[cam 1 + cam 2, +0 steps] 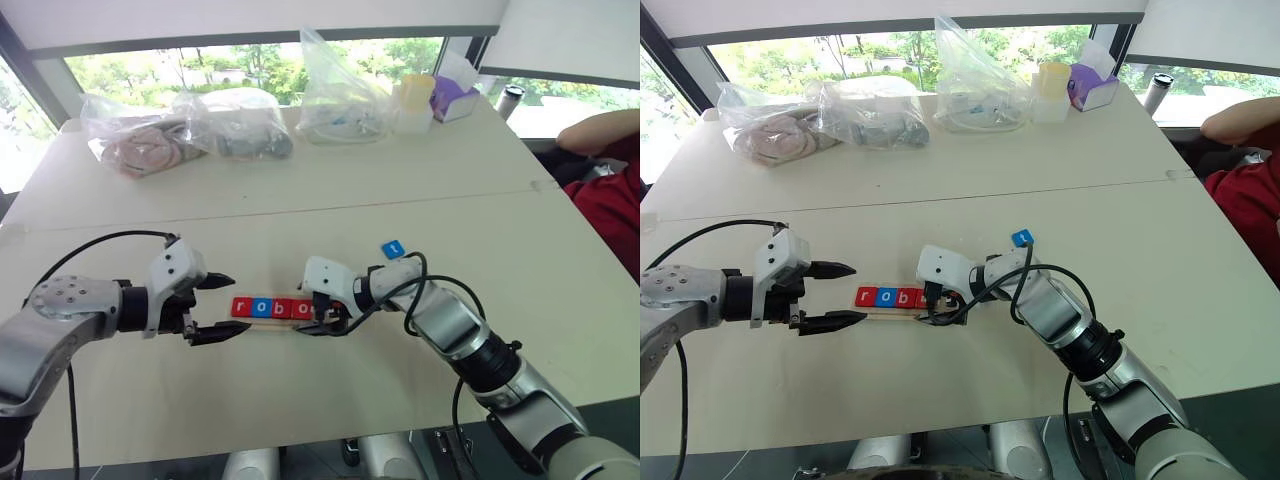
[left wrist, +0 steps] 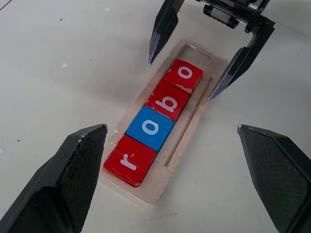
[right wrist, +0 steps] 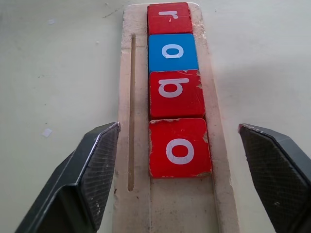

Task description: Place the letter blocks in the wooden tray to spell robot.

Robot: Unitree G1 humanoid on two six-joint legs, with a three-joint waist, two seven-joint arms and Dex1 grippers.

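The wooden tray (image 2: 192, 127) lies on the table between my two grippers. In its recess sit four letter blocks in a row: red r (image 2: 129, 161), blue o (image 2: 150, 127), red b (image 2: 168, 101) and red o (image 2: 183, 74). The recess end beyond the red o (image 3: 180, 148) is bare wood. My right gripper (image 3: 179, 126) is open, its fingers straddling the tray on either side of that red o without touching it. At the r end my left gripper (image 1: 238, 305) is open and holds nothing. A blue t block (image 1: 393, 249) lies loose on the table behind my right wrist.
Along the table's far edge stand several clear plastic bags (image 1: 230, 125), a yellow-lidded container (image 1: 415, 100) and a purple tissue box (image 1: 455, 98). A person's arm in a red sleeve (image 1: 610, 150) rests at the right edge. A seam (image 1: 300, 210) crosses the tabletop.
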